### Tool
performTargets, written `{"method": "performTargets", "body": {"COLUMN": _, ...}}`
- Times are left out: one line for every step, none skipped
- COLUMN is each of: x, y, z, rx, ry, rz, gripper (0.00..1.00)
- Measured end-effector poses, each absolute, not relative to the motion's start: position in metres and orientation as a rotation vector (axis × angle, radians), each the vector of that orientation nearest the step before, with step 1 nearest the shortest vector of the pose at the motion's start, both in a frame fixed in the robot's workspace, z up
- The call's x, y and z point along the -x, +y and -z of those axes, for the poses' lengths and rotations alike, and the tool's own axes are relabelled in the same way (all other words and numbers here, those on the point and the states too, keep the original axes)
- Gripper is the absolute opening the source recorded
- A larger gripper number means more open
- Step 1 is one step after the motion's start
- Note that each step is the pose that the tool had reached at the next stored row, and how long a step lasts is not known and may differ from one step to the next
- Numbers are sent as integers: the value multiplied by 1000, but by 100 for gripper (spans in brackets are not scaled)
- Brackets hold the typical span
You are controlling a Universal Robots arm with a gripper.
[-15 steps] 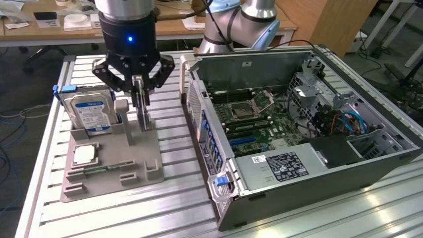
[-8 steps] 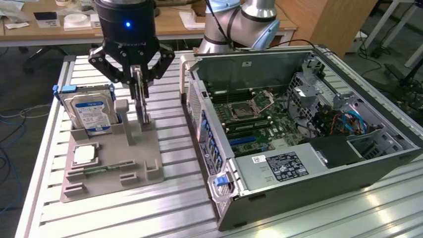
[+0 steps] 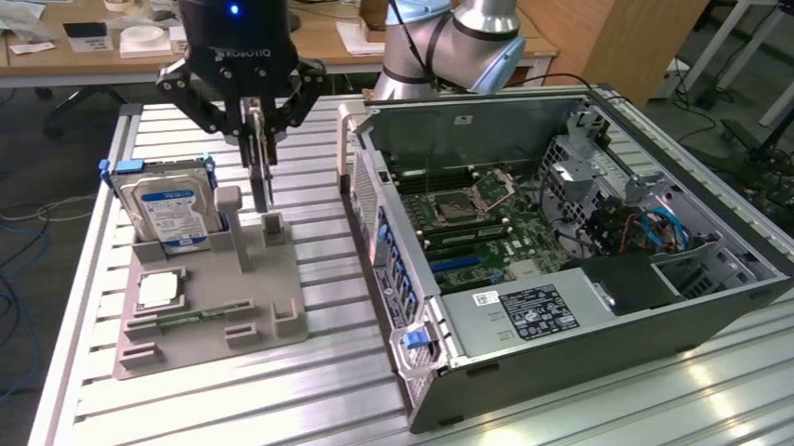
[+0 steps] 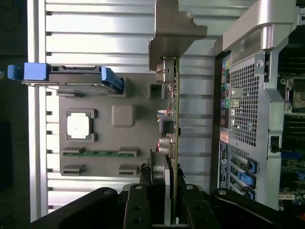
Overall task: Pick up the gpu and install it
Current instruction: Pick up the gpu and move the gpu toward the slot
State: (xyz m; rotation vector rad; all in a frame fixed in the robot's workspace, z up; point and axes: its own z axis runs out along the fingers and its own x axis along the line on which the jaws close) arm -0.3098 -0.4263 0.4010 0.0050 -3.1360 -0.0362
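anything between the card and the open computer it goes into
The pincer grips the card over the grey holder. The computer's rear wall stands between card and motherboard; above that wall nothing visible blocks the way.

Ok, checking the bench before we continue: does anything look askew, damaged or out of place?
Nothing stands out. The end effector grips the gpu upright over the grey holder; the hard drive and CPU sit squarely in their seats there.

The gpu (image 3: 263, 181) is hanging in the gripper (image 3: 257, 139) over the holder (image 3: 267, 288) on the table (image 3: 620, 409), the hard drive (image 3: 171, 209) standing at the exterior view's left, the computer case (image 3: 596, 358) sitting at its right.
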Motion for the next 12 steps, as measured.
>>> {"method": "performTargets", "body": {"x": 310, "y": -426, "z": -403, "rx": -5, "ry": -3136, "rz": 36, "gripper": 28}}
{"method": "performTargets", "body": {"x": 310, "y": -426, "z": -406, "rx": -5, "ry": -3136, "rz": 36, "gripper": 28}}
{"method": "performTargets", "body": {"x": 310, "y": -426, "z": -408, "rx": -5, "ry": -3136, "rz": 36, "gripper": 28}}
{"method": "performTargets", "body": {"x": 310, "y": -426, "z": -410, "rx": -5, "ry": -3136, "rz": 36, "gripper": 28}}
{"method": "performTargets", "body": {"x": 310, "y": -426, "z": -410, "rx": -5, "ry": -3136, "rz": 37, "gripper": 28}}
{"method": "performTargets", "body": {"x": 310, "y": -426, "z": -410, "rx": -5, "ry": -3136, "rz": 38, "gripper": 28}}
{"method": "performTargets", "body": {"x": 310, "y": -426, "z": -410, "rx": -5, "ry": -3136, "rz": 38, "gripper": 28}}
{"method": "performTargets", "body": {"x": 310, "y": -426, "z": -410, "rx": -5, "ry": -3136, "rz": 38, "gripper": 28}}
{"method": "performTargets", "body": {"x": 310, "y": -426, "z": -410, "rx": -5, "ry": -3136, "rz": 38, "gripper": 28}}
{"method": "performTargets", "body": {"x": 310, "y": -426, "z": -410, "rx": -5, "ry": -3136, "rz": 38, "gripper": 28}}
{"method": "performTargets", "body": {"x": 310, "y": -426, "z": -410, "rx": -5, "ry": -3136, "rz": 38, "gripper": 28}}
{"method": "performTargets", "body": {"x": 310, "y": -426, "z": -410, "rx": -5, "ry": -3136, "rz": 38, "gripper": 28}}
